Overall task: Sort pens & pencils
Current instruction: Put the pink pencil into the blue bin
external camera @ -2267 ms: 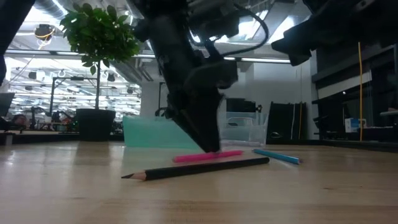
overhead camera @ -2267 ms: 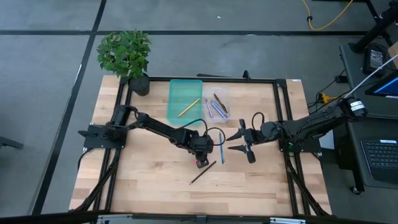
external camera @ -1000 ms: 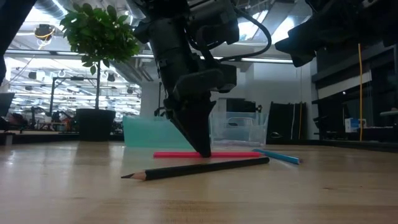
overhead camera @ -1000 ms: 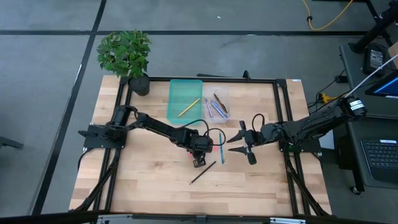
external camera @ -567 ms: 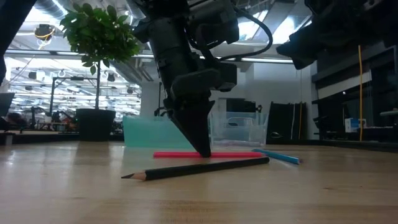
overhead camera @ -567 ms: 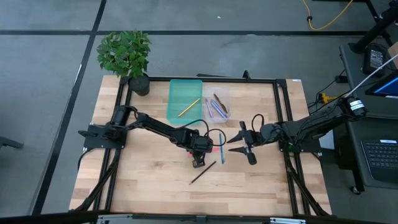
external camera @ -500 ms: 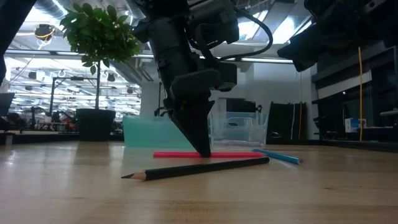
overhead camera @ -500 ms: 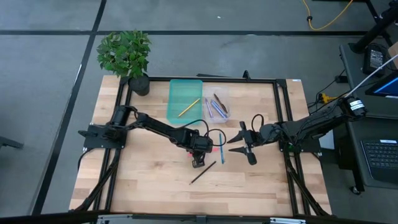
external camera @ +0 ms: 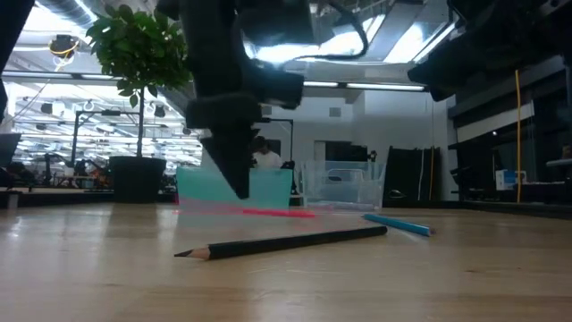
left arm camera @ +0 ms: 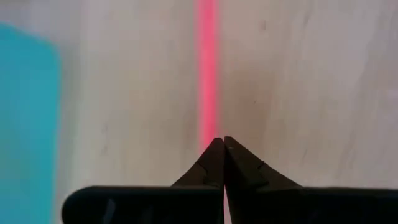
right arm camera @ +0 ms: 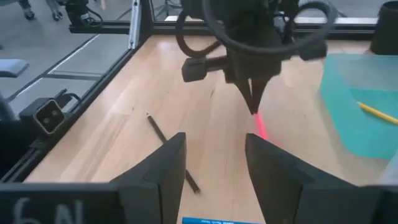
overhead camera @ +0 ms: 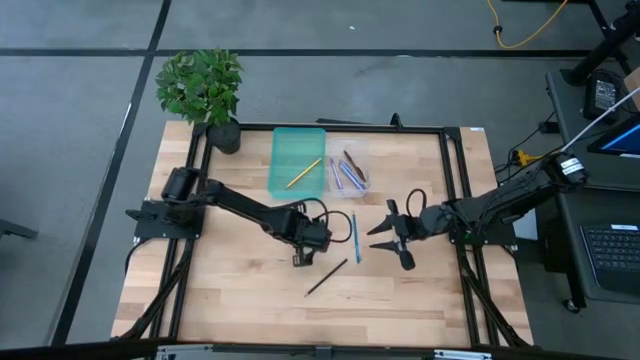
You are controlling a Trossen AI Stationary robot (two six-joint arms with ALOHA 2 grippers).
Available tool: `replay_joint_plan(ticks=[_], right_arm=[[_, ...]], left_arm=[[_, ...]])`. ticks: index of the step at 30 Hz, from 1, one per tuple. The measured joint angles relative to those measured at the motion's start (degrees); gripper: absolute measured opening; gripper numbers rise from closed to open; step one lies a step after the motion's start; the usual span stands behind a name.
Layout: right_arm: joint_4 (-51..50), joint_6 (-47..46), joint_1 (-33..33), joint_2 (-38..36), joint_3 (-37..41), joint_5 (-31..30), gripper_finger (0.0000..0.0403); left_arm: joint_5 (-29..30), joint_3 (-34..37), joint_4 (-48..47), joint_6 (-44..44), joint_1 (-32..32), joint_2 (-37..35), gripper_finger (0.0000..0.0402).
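The left arm reaches from the left side toward the middle of the tabletop (overhead camera: 230,290). Its tool (overhead camera: 300,258) points down, a little above the wood, with both fingers (left arm camera: 214,163) pressed tight together. The right arm reaches in from the right side. Its tool (overhead camera: 390,240) hangs near the middle, and its two fingers (right arm camera: 168,163) are partly open, holding nothing.

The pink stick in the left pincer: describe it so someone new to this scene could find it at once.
Start at the teal tray at the table's far side, then come toward the middle, where the left pincer is shut on the pink stick, holding it just above the wood. The black pencil and blue stick nearby lie flat on the table.
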State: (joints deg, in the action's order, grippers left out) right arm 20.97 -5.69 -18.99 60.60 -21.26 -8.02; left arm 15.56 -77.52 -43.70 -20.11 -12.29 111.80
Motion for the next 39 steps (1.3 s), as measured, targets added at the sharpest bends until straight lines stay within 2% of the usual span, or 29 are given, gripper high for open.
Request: replay_joint_plan(ticks=[4, 12, 18, 22, 24, 28, 34, 39], right_arm=[[0.1, 0.0, -0.8, 0.0, 0.0, -1.3, 0.0167], [0.1, -0.1, -0.8, 0.0, 0.0, -1.4, 0.0167], [0.2, -0.3, -0.8, 0.0, 0.0, -1.6, 0.0167], [0.2, -0.9, -0.9, 0.0, 0.0, -5.9, 0.0167], [0.0, -1.4, -0.9, 0.0, 0.1, -7.9, 0.0167], [-0.2, -1.3, -0.9, 0.0, 0.1, -8.1, 0.0167], [-0.2, -1.3, -0.9, 0.0, 0.1, -8.1, 0.0167], [-0.2, -1.2, -0.8, 0.0, 0.1, -7.9, 0.0167]], left_arm=[[3.2, 0.0, 0.0, -0.3, -1.5, -1.3, 0.0003], [5.3, -0.2, -0.7, -0.8, -2.9, -3.0, 0.0002], [15.1, -0.2, -4.9, -5.5, -2.8, -3.0, 0.0001], [23.4, -0.2, -8.2, -8.4, -2.8, -3.0, 0.0001], [24.7, 0.7, -6.8, -9.2, -2.7, -3.2, 0.0000], [24.4, 4.7, -2.5, -9.1, -1.9, -3.2, 0.0000], [24.5, 13.3, 9.3, -5.9, -0.5, -3.2, 0.0000], [29.9, 17.2, 14.6, -3.0, 0.8, -3.2, 0.0000]])
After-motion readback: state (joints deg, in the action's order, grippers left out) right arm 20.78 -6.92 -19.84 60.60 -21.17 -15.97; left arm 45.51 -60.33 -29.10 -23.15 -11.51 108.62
